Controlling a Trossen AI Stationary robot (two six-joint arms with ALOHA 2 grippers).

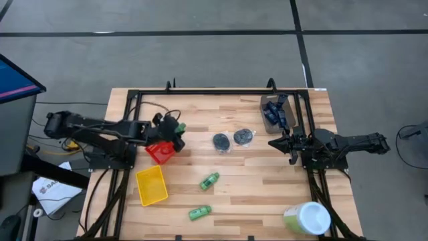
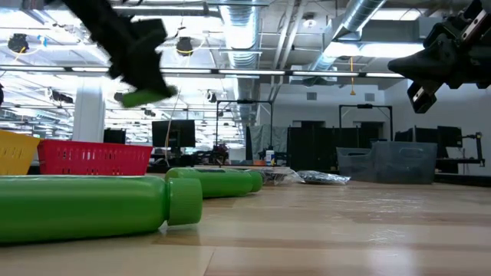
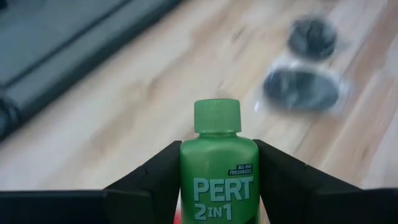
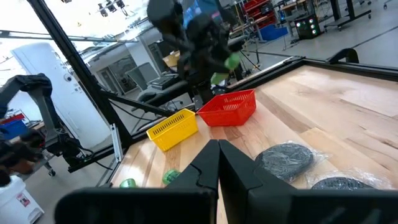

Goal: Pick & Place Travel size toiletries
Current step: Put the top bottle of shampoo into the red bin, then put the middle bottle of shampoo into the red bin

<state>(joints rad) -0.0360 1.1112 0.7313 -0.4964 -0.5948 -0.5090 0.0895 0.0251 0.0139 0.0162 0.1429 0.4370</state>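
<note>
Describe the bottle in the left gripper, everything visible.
The held bottle is bright green, looks like plastic, with a ribbed screw cap, closed, and pale "PERT 2 IN 1" print. The left gripper is shut on its body, one dark finger on each side, cap pointing forward past the fingertips. In the high view it hangs just behind the red bin, clear of the table. Only the fingers touch it.

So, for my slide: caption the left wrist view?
Left gripper clamps a green Pert 2-in-1 bottle above the wooden table.
</note>
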